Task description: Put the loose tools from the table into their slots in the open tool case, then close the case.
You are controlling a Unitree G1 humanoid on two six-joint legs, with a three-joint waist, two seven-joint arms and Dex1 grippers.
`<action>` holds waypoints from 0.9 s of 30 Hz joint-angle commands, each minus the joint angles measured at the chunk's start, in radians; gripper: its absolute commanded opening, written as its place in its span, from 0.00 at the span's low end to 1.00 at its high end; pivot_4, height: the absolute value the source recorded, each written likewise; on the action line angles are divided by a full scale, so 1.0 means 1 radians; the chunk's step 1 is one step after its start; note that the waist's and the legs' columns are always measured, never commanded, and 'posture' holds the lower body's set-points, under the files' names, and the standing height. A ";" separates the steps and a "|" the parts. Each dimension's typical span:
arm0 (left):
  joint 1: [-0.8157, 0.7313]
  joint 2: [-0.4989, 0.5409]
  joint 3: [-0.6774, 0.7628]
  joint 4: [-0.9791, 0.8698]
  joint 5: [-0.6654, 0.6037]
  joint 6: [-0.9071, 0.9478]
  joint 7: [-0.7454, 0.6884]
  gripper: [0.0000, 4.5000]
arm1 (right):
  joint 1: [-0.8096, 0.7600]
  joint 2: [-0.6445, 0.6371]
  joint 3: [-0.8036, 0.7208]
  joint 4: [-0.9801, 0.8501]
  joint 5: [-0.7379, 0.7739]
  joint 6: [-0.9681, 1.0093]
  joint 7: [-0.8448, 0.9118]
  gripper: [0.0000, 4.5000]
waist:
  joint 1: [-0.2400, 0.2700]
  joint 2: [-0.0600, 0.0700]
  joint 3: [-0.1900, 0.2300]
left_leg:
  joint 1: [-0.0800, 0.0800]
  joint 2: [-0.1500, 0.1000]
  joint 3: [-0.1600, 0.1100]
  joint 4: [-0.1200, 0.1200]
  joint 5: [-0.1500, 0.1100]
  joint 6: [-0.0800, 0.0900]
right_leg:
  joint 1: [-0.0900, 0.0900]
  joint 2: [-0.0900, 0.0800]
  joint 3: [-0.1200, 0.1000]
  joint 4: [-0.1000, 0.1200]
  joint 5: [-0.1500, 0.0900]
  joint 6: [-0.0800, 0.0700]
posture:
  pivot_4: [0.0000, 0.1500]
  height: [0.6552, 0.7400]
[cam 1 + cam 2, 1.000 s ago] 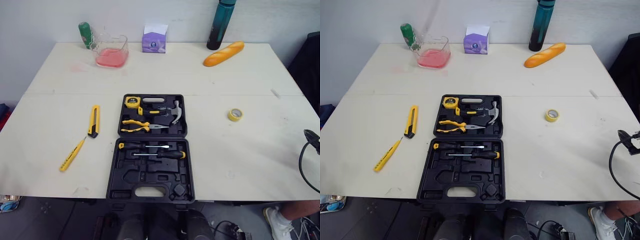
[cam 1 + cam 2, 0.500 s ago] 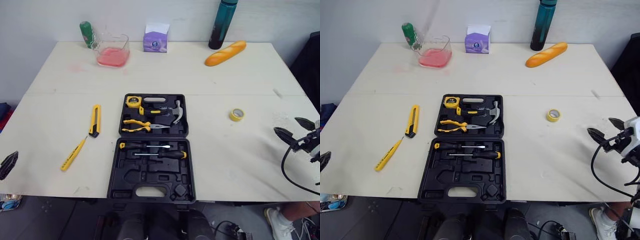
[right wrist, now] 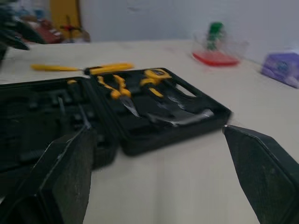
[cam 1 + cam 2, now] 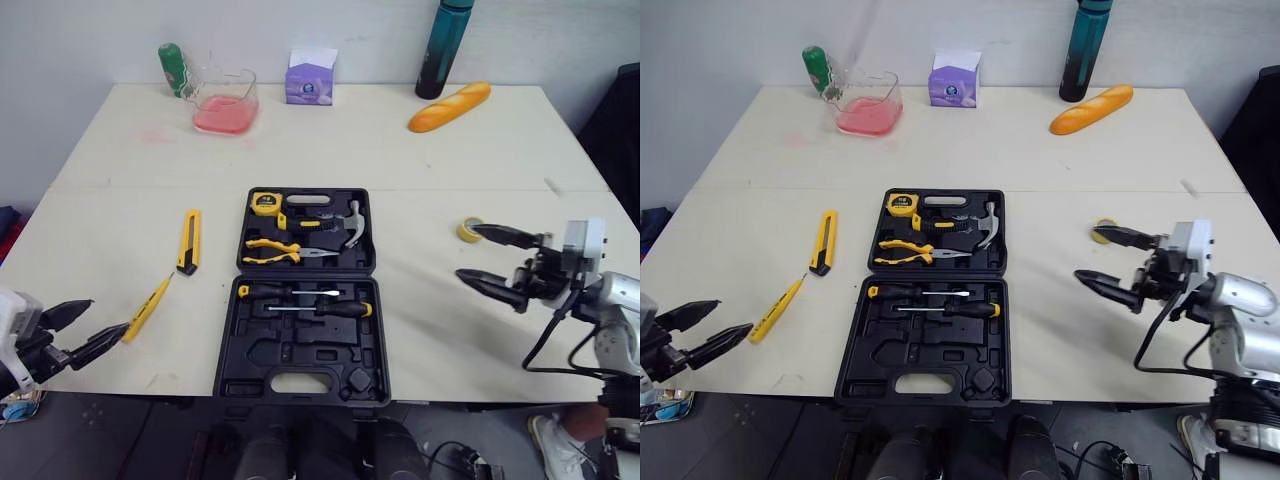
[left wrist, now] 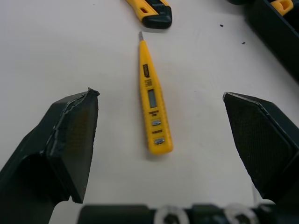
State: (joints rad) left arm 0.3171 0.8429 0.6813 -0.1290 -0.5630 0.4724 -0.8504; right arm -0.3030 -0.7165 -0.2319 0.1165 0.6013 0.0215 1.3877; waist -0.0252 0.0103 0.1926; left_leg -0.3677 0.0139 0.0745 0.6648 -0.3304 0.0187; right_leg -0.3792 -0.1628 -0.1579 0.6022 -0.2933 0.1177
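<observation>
The yellow tester pen [image 4: 146, 308], one of the loose tools, lies at the lower left of the frame, its metal tip pointing toward the yellow-and-black utility knife [image 4: 188, 242] just above it. Neither has moved, but the left gripper [image 4: 108, 315] has come in from the lower-left corner within the last second. It is now just short of the pen's butt end, wide open and holding nothing. In the left wrist view the pen sits squarely between the two fingers, so this looks like the approach for a first pick.

At centre the open tool case [image 4: 255, 350] is unchanged. Tape measure, pliers and hammer sit in its upper half and two screwdrivers in the lower, with bare moulded slots below them.

At mid right a yellow tape roll [image 4: 1102, 232] rests where it was. The right gripper [image 4: 465, 250] has swung in from the right edge, also spread wide and empty. Its upper fingertip overlaps the roll in the picture, though I cannot tell whether they touch. Neither loose tool is stowed yet.
</observation>
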 commanded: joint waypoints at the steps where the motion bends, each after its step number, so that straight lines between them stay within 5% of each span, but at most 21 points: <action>1: -0.035 -0.010 -0.027 -0.015 0.032 0.041 0.075 1.00 | -0.006 0.036 0.048 -0.133 0.035 -0.001 0.029 0.99 | 0.001 0.000 0.000 | 0.000 0.000 0.000 0.000 0.000 0.000 | 0.000 0.000 0.000 0.000 0.000 0.000 | 1.00 1.00; 8: -0.076 -0.004 -0.101 -0.053 0.087 0.081 0.134 1.00 | 0.051 0.097 0.135 -0.310 0.052 0.048 -0.012 0.99 | 0.004 -0.001 0.000 | 0.000 0.000 -0.001 0.000 0.000 0.000 | 0.000 0.000 0.000 0.000 0.000 0.000 | 1.00 1.00; 27: -0.200 -0.012 -0.270 0.043 0.177 0.138 0.183 1.00 | 0.010 0.105 0.176 -0.373 0.055 0.114 -0.065 0.99 | 0.024 -0.001 0.000 | 0.000 -0.001 0.000 0.001 0.000 0.000 | 0.000 0.000 0.000 0.001 0.000 0.001 | 1.00 1.00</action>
State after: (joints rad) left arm 0.1116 0.8281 0.4157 -0.1070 -0.4094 0.5900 -0.6808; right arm -0.2913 -0.6084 -0.0470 -0.2328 0.6460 0.1371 1.3256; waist -0.0016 0.0089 0.1922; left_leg -0.3676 0.0125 0.0741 0.6658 -0.3301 0.0190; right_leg -0.3794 -0.1625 -0.1576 0.6036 -0.2930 0.1182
